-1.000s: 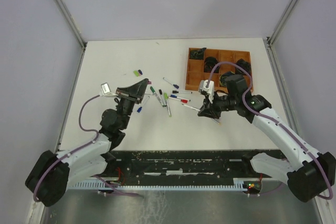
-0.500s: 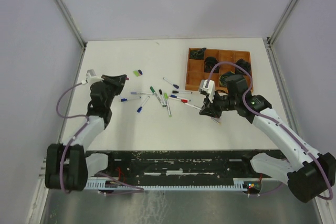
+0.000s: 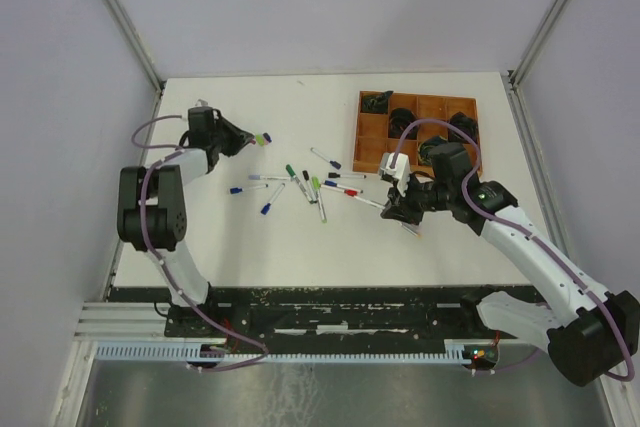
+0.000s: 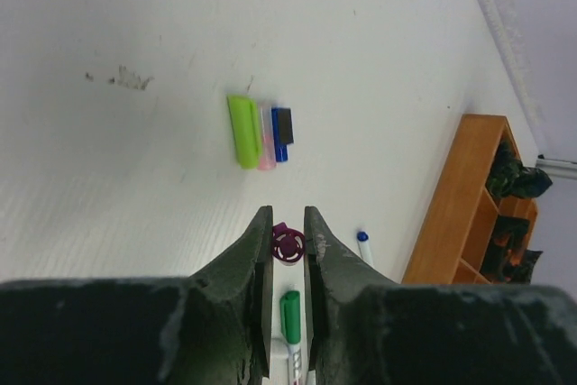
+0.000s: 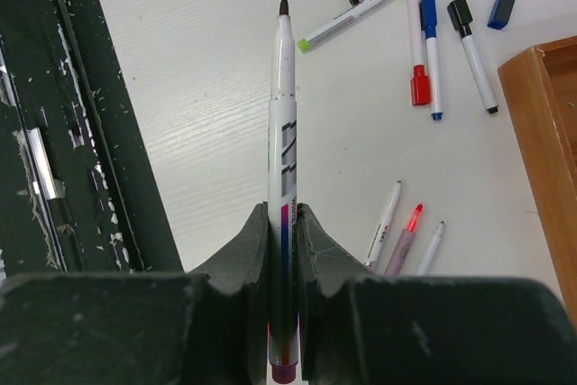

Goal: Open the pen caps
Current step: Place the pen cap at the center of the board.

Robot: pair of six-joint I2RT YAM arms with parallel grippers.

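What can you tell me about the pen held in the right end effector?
The pen is a slim white-grey plastic-looking barrel with dark print and a purple stripe running to a purple rear end. Its cap is off, baring a dark pointed tip. It runs straight out from the right end effector, whose fingers clamp its rear part. Nothing else visibly touches it.
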